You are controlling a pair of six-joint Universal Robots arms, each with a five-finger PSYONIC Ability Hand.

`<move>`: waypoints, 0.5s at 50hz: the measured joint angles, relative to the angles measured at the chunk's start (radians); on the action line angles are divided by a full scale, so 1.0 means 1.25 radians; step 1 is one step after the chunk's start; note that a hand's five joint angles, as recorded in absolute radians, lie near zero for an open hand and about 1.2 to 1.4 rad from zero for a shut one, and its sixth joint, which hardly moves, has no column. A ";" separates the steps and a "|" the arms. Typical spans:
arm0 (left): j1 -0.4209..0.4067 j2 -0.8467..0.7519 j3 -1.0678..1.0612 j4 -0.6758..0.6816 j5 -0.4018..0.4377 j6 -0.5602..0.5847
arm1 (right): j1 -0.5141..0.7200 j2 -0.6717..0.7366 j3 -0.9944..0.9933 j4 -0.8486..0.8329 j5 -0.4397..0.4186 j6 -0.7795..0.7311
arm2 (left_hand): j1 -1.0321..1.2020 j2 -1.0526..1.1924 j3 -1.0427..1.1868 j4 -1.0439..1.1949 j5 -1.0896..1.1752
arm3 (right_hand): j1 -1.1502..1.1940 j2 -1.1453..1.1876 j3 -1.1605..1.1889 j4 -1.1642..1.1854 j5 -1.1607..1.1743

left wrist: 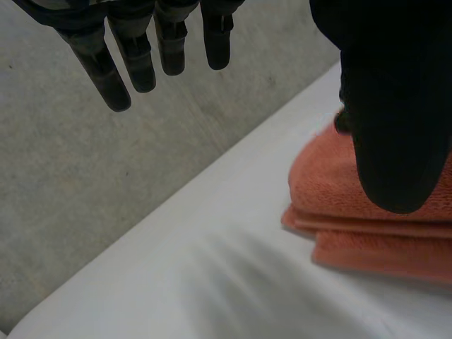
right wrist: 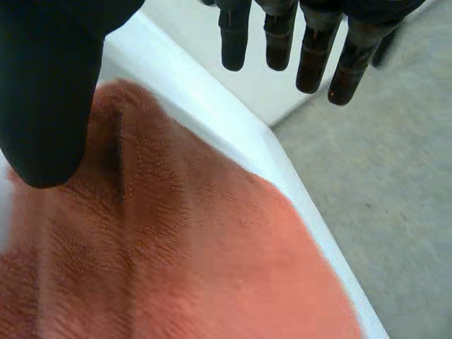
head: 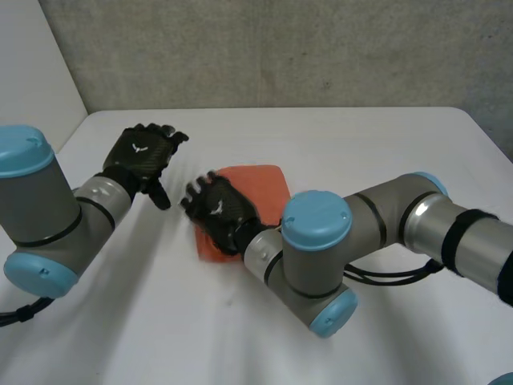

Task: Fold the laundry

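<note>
The orange cloth [head: 260,188] lies folded on the white surface [head: 361,144], about midway between its left and right edges and well clear of its far edge. In the left wrist view the fold shows as stacked layers, one edge over another, flat on the surface.

Right hand [head: 218,210]: positioned over the left-middle part of the cloth, palm down, covering that part in the head view. In its own wrist view the fingers [right wrist: 279,35] are straight and spread and the thumb stands apart from them, with the cloth directly under the palm. The hand is open and grips nothing. Whether the palm actually touches the cloth cannot be told.

Left hand [head: 143,156]: beside the cloth on the side of the surface's left edge, apart from it and not in contact. Its wrist view shows the fingers [left wrist: 134,63] straight and the thumb away from them — open, holding nothing. The cloth's layered edge appears past the thumb in that view.

The right arm [head: 377,216] reaches in across the near right part of the surface; the left arm [head: 48,208] stands by the near-left corner. A grey wall [head: 280,48] rises behind the far edge.
</note>
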 measured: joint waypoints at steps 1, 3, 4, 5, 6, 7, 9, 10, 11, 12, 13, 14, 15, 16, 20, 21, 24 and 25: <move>-0.003 -0.001 0.013 -0.001 0.000 -0.013 | -0.012 -0.016 0.003 0.000 0.025 0.032 | 0.000 0.000 0.000 0.000 0.000 | -0.002 -0.012 -0.016 -0.006 -0.012; -0.004 -0.002 0.019 -0.002 0.000 -0.018 | -0.018 -0.025 0.005 0.000 0.038 0.050 | 0.000 0.000 0.000 0.000 0.000 | -0.002 -0.012 -0.016 -0.006 -0.012; -0.010 -0.006 0.035 -0.003 0.000 -0.030 | -0.047 -0.061 0.014 0.002 0.080 0.125 | 0.000 0.000 0.000 0.000 0.000 | -0.002 -0.012 -0.016 -0.006 -0.012; -0.010 -0.006 0.035 -0.003 0.000 -0.030 | -0.047 -0.061 0.014 0.002 0.080 0.125 | 0.000 0.000 0.000 0.000 0.000 | -0.002 -0.012 -0.016 -0.006 -0.012; -0.020 -0.012 0.052 -0.004 0.000 -0.044 | -0.074 -0.092 0.024 0.005 0.107 0.197 | 0.000 0.000 0.000 0.000 0.000 | -0.002 -0.012 -0.016 -0.006 -0.012; -0.025 -0.016 0.060 -0.004 0.000 -0.051 | -0.086 -0.104 0.029 0.007 0.116 0.228 | 0.000 0.000 0.000 0.000 0.000 | -0.002 -0.012 -0.016 -0.006 -0.012; -0.041 -0.026 0.081 -0.005 0.000 -0.069 | -0.109 -0.126 0.040 0.012 0.127 0.292 | 0.000 0.000 0.000 0.000 0.000 | -0.002 -0.012 -0.016 -0.006 -0.012; -0.050 -0.033 0.092 -0.006 0.000 -0.079 | -0.121 -0.134 0.045 0.017 0.131 0.320 | 0.000 0.000 0.000 0.000 0.000 | -0.002 -0.012 -0.016 -0.006 -0.012; -0.062 -0.043 0.107 -0.007 0.001 -0.093 | -0.137 -0.143 0.050 0.026 0.133 0.355 | 0.000 0.000 0.000 0.000 0.000 | -0.002 -0.012 -0.016 -0.006 -0.012; -0.125 -0.123 0.200 -0.045 0.003 -0.179 | -0.197 -0.154 0.048 0.102 0.115 0.458 | 0.000 0.000 0.000 0.000 0.000 | -0.002 -0.012 -0.016 -0.006 -0.012; -0.125 -0.123 0.200 -0.045 0.003 -0.179 | -0.197 -0.154 0.048 0.102 0.115 0.458 | 0.000 0.000 0.000 0.000 0.000 | -0.002 -0.012 -0.016 -0.006 -0.012; -0.138 -0.161 0.231 -0.075 0.000 -0.201 | -0.208 -0.138 0.026 0.141 0.096 0.470 | 0.000 0.000 0.000 0.000 0.000 | -0.002 -0.012 -0.016 -0.006 -0.012; -0.140 -0.174 0.241 -0.087 -0.002 -0.206 | -0.209 -0.131 0.019 0.151 0.091 0.471 | 0.000 0.000 0.000 0.000 0.000 | -0.002 -0.012 -0.016 -0.006 -0.012; -0.142 -0.184 0.248 -0.096 -0.004 -0.209 | -0.210 -0.123 0.009 0.160 0.087 0.472 | 0.000 0.000 0.000 0.000 0.000 | -0.002 -0.012 -0.016 -0.006 -0.012; -0.145 -0.229 0.273 -0.139 -0.031 -0.216 | -0.211 -0.079 -0.035 0.198 0.074 0.471 | 0.000 0.000 0.000 0.000 0.000 | -0.002 -0.012 -0.016 -0.006 -0.012; -0.145 -0.252 0.282 -0.159 -0.057 -0.215 | -0.211 -0.057 -0.058 0.215 0.070 0.470 | 0.000 0.000 0.000 0.000 0.000 | -0.002 -0.012 -0.016 -0.006 -0.012; -0.142 -0.271 0.284 -0.174 -0.091 -0.211 | -0.208 -0.010 -0.108 0.256 0.065 0.468 | 0.000 0.000 0.000 0.000 0.000 | -0.002 -0.012 -0.016 -0.006 -0.012; -0.140 -0.279 0.281 -0.180 -0.110 -0.206 | -0.207 0.015 -0.135 0.280 0.063 0.466 | 0.000 0.000 0.000 0.000 0.000 | -0.002 -0.012 -0.016 -0.006 -0.012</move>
